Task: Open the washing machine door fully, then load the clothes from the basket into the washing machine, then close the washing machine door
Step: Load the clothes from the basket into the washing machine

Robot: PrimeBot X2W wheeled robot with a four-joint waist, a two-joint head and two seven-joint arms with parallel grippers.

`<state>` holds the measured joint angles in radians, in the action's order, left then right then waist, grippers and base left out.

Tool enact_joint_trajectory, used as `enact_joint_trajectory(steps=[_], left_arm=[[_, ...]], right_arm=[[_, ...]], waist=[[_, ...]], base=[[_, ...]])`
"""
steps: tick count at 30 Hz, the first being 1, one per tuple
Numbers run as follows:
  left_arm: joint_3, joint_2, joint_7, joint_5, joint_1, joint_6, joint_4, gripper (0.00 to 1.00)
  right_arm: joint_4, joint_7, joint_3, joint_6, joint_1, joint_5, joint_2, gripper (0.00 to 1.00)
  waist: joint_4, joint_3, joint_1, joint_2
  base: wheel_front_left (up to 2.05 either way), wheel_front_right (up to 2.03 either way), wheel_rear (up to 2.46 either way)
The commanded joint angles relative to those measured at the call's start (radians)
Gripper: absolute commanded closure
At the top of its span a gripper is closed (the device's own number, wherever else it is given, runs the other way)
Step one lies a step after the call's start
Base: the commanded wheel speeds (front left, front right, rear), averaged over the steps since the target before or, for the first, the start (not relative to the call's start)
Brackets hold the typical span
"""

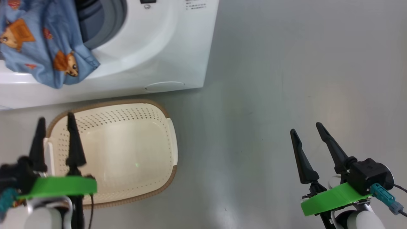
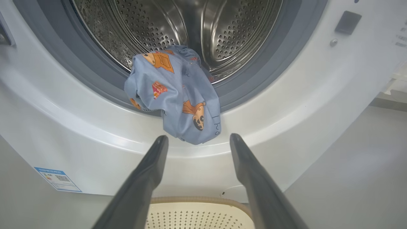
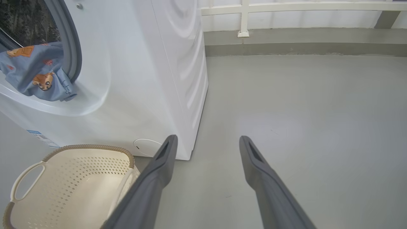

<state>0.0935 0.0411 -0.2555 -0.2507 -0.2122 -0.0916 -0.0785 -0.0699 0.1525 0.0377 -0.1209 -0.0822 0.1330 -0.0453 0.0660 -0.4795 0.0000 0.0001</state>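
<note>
Loading step: basket (image 1: 108,103) bare; clothes (image 1: 38,41) droop over washing machine (image 1: 165,47) lip; left gripper (image 1: 55,117), right gripper (image 1: 305,127) spread wide, holding nothing; next likely needs pushing clothes inside.

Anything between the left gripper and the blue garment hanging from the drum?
Nothing visible. The open left gripper points at the light-blue printed fabric garment, only air between. It drapes over the grey rubber ring, partly inside the perforated steel drum.
</note>
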Motion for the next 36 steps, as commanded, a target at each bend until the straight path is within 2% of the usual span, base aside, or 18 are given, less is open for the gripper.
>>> enact_joint_trajectory(steps=[1, 9, 22, 32, 33, 34, 35, 36], left_arm=[[0.046, 0.017, -0.004, -0.006, -0.038, 0.013, -0.005, 0.0], [0.093, 0.059, 0.084, -0.046, -0.193, 0.057, -0.155, 0.0], [0.122, 0.14, 0.157, -0.066, -0.402, 0.092, -0.335, 0.0], [0.116, 0.192, 0.156, -0.076, -0.527, 0.076, -0.499, 0.0], [0.114, 0.194, 0.153, -0.077, -0.533, 0.073, -0.511, 0.03], [0.112, 0.196, 0.151, -0.078, -0.539, 0.07, -0.521, 0.58], [0.11, 0.197, 0.148, -0.081, -0.545, 0.065, -0.53, 1.0], [0.108, 0.196, 0.145, -0.083, -0.549, 0.06, -0.538, 1.0]], right_arm=[[-0.022, 0.009, 0.027, -0.01, 0.001, 0.005, -0.005, 0.0], [-0.008, 0.023, 0.032, -0.01, -0.018, 0.013, -0.005, 0.0], [0.016, 0.046, 0.041, -0.01, -0.036, 0.027, -0.005, 0.0], [0.036, 0.059, 0.051, -0.01, -0.049, 0.035, -0.005, 0.0], [0.037, 0.06, 0.052, -0.01, -0.049, 0.035, -0.005, 0.0], [0.039, 0.061, 0.052, -0.01, -0.05, 0.036, -0.005, 0.0], [0.04, 0.062, 0.052, -0.01, -0.05, 0.036, -0.005, 0.0], [0.041, 0.063, 0.051, -0.01, -0.049, 0.036, -0.005, 0.0]], waist=[[0.015, -0.017, 0.0, -0.0001], [0.049, -0.052, 0.0, -0.0001], [0.087, -0.089, 0.0, -0.0001], [0.111, -0.101, 0.0, -0.0001], [0.112, -0.101, 0.0, -0.0001], [0.113, -0.101, 0.0, -0.0001], [0.113, -0.101, 0.0, -0.0001], [0.113, -0.1, 0.0, -0.0001]], base=[[0.0, 0.0, 0.0], [0.0, 0.0, 0.0], [0.0, 0.0, 0.0], [0.0, 0.0, 0.0], [0.0, 0.0, 0.0], [0.0, 0.0, 0.0], [0.0, 0.0, 0.0], [0.0, 0.0, 0.0]])
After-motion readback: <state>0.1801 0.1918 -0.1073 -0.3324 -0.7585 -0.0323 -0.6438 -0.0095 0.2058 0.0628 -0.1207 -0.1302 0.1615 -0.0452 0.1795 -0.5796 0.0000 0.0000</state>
